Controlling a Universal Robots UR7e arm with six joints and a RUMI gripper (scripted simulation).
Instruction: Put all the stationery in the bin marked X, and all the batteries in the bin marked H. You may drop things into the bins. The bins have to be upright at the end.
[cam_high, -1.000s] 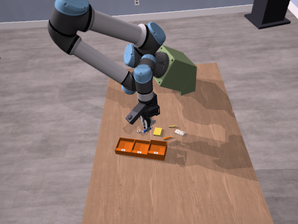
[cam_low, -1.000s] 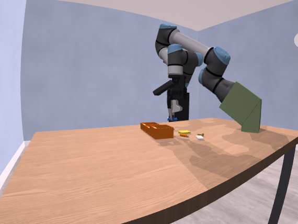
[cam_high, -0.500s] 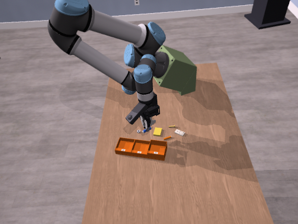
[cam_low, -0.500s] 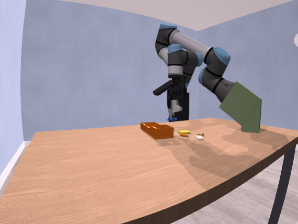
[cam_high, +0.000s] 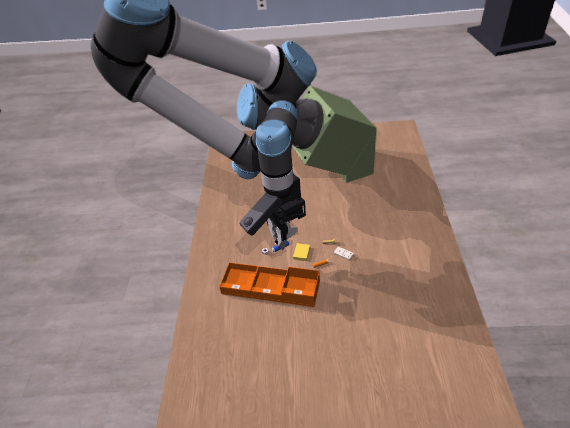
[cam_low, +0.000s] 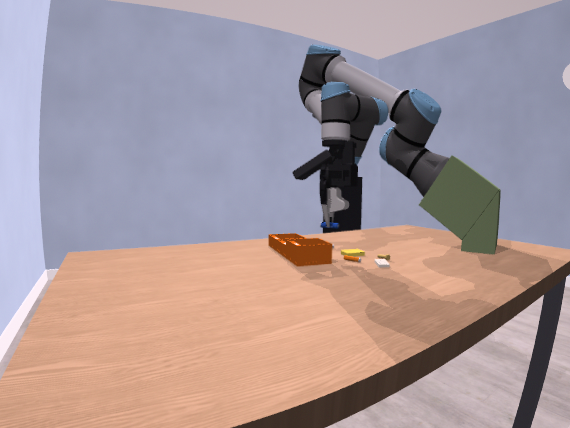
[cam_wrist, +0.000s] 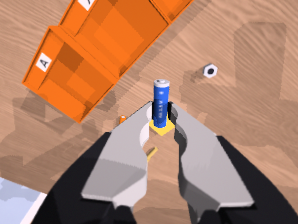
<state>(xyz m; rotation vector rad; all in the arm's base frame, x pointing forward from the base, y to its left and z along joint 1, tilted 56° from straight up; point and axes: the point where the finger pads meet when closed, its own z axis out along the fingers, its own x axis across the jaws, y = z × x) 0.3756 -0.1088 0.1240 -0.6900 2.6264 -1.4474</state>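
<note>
Blue battery (cam_wrist: 160, 103) pinched in jaws; bin (cam_wrist: 75, 75) labels cropped.

Desk (cam_high: 310, 360) looks like warm wood grain with a matt finish. The tool (cam_wrist: 161, 131) has smooth matt grey metal-looking jaws clamped on a glossy blue battery (cam_wrist: 160, 102). Just past it, the orange bins (cam_wrist: 95, 55) look like smooth plastic.

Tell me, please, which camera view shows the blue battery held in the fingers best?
The wrist view: the blue battery fills the middle of the picture, clamped between the grey fingers, its silver cap plain. The top view shows only a small blue speck under the gripper; the exterior view shows a blue sliver at the fingertips.
</note>
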